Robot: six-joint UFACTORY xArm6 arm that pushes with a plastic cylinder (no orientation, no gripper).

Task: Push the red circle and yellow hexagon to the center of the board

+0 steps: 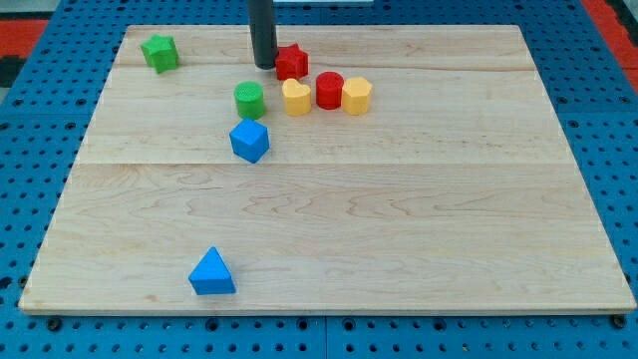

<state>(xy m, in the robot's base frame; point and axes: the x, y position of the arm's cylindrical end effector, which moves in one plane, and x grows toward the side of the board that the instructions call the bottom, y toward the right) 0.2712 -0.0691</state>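
**Rod tip beside the red star, target blocks in a row near the top**

Nearest the view's bottom, a blue triangle (211,273) lies on the wooden board (399,219). Farther up sits a blue cube (249,140), then a green cylinder (249,100). To its right runs a tight row: yellow heart (296,97), red circle (329,90), yellow hexagon (357,95), the last two touching, above the board's middle. Beyond them my tip (264,66) stands just left of a red star (291,62); it is a bare rod, holding nothing. A green star (159,52) sits far left.
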